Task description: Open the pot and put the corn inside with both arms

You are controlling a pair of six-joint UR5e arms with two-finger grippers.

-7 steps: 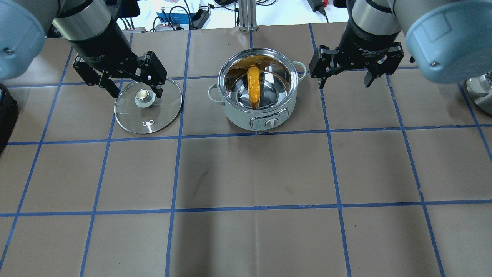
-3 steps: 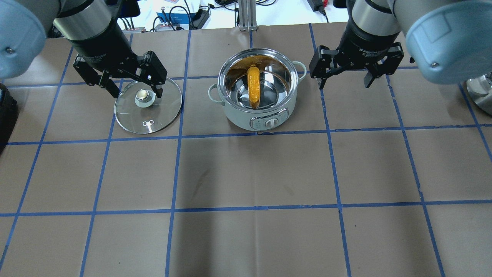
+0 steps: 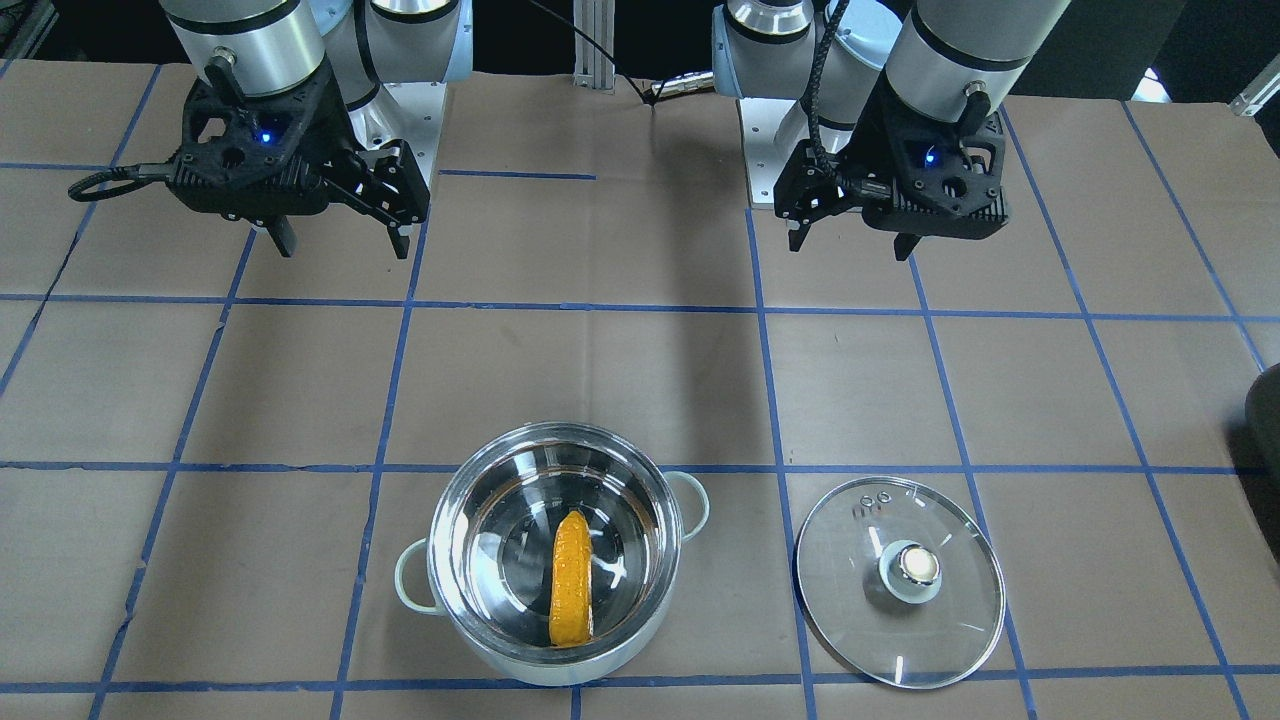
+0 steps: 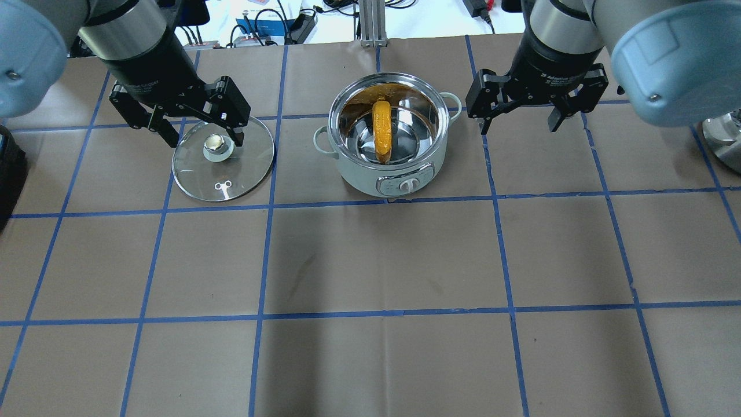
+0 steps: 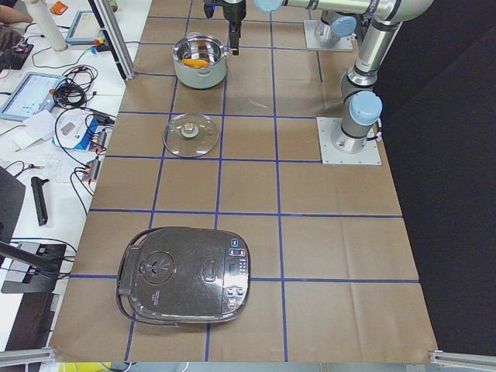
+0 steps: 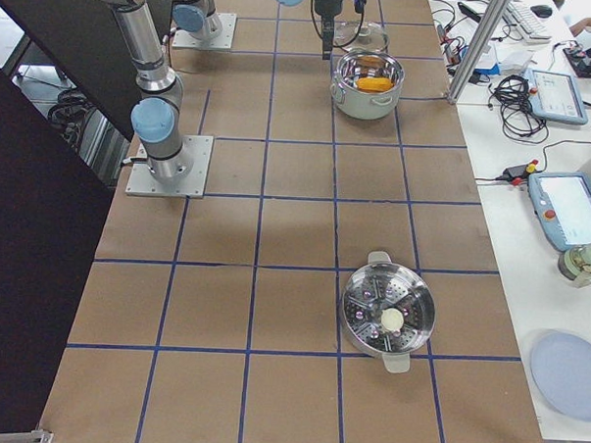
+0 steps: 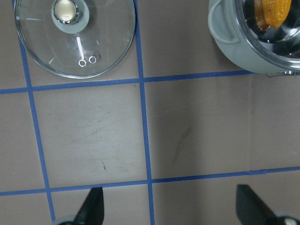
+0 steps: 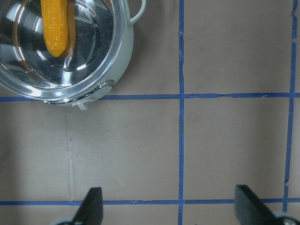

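The steel pot point(image 4: 359, 179) stands uncovered at the table's far middle, and it also shows in the front view point(image 3: 446, 600). The yellow corn point(image 4: 381, 132) lies inside it on the bottom, seen in the front view point(image 3: 571, 580) and the right wrist view point(image 8: 57, 26). The glass lid point(image 4: 246, 168) with its pale knob lies flat on the table to the pot's left. My left gripper point(image 4: 206, 141) is open and empty, raised above the table on the robot's side of the lid. My right gripper point(image 4: 518, 128) is open and empty, raised to the right of the pot.
A dark rice cooker point(image 5: 186, 275) sits at the table's left end. A steamer pot point(image 6: 388, 312) with a pale knob sits at the right end. The arms' base plates point(image 5: 349, 142) are on the robot's side. Cables and tablets lie on a side bench beyond the table.
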